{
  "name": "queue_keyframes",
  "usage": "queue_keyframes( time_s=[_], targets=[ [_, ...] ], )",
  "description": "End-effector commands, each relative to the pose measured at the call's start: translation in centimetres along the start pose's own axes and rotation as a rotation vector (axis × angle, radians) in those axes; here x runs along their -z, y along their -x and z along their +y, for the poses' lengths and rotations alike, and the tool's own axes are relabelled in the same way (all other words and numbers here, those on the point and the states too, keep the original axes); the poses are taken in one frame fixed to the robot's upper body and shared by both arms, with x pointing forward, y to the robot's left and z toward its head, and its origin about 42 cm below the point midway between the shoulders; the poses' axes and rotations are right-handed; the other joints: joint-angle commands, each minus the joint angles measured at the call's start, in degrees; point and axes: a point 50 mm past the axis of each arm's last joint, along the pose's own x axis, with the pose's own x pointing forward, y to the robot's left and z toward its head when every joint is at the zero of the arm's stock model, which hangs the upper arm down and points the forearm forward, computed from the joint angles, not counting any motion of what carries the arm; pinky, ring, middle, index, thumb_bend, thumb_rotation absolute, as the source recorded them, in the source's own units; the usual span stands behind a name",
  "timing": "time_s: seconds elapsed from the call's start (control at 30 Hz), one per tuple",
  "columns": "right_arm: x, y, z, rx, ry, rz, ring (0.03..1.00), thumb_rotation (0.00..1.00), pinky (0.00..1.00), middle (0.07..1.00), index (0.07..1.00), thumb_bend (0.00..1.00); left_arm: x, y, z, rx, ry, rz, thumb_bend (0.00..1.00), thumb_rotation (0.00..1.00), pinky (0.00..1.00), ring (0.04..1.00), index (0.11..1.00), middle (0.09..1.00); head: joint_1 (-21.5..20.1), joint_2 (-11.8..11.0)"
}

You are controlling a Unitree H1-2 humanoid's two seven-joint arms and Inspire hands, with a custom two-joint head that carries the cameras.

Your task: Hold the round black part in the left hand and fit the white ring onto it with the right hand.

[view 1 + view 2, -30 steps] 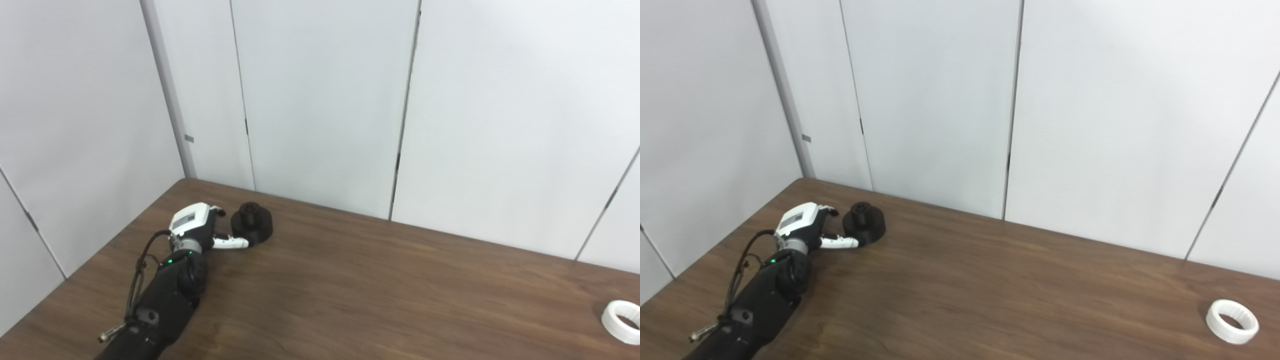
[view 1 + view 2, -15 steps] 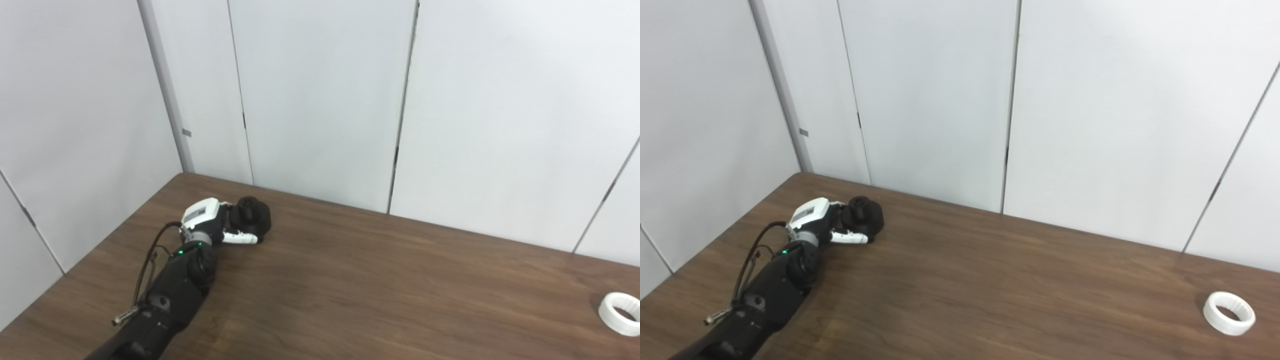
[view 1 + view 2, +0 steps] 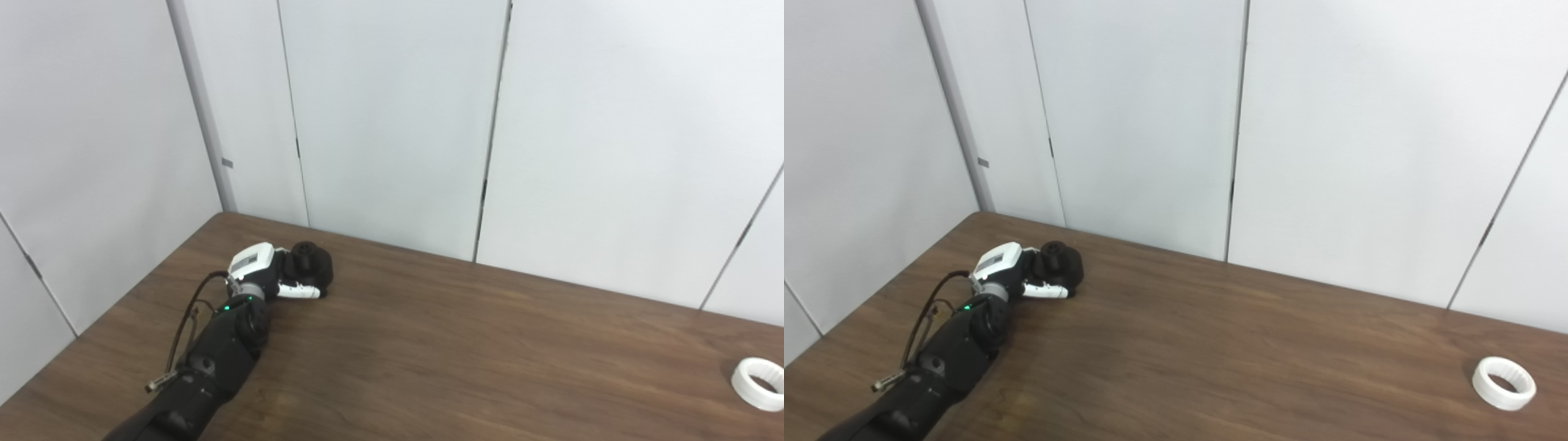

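Note:
The round black part (image 3: 313, 268) sits on the brown table (image 3: 465, 355) at the far left, near the back wall. My left hand (image 3: 269, 277) is pressed against its left side. The white thumb (image 3: 299, 291) lies across the part's front and the fingers reach around its far side, mostly hidden, so the hand is shut on the part. The white ring (image 3: 1503, 383) lies flat at the table's far right, also seen as the white ring (image 3: 759, 383) by the picture's edge. My right hand is not in view.
White wall panels (image 3: 392, 122) rise right behind the table's back edge, close to the black part. The table's left edge (image 3: 122, 294) runs diagonally beside my left arm (image 3: 208, 367).
My left hand has moved forward onto the black part and its thumb and fingers have closed around it. The camera has shifted slightly. The white ring has not moved.

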Motion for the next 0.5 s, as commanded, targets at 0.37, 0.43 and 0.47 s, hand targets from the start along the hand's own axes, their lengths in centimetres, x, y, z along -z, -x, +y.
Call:
queue_keyframes(
  time_s=[0.37, 0.43, 0.47],
  targets=[
    [-0.45, 0.44, -0.39, 0.002, 0.03, 0.0, 0.992, 1.0, 1.0, 0.926, 0.996, 0.64, -2.05, -1.4, 2.94, -0.12, 0.054, -0.021, 1.0, 0.5, 0.95, 0.941, 0.81, 0.898, -0.08, 0.53],
    [-0.5, 0.48, -0.39, 0.001, 0.031, 0.0, 0.989, 1.0, 1.0, 0.924, 0.992, 0.63, -2.11, -1.42, 2.95, -0.12, 0.06, -0.019, 1.0, 0.5, 0.96, 0.944, 0.816, 0.901, -0.1, 0.62],
    [-0.55, 0.5, -0.36, 0.001, 0.03, 0.0, 0.988, 1.0, 1.0, 0.925, 0.99, 0.62, -2.16, -1.44, 2.96, -0.121, 0.063, -0.019, 1.0, 0.49, 0.96, 0.941, 0.815, 0.897, -0.12, 0.66]
  ],
)
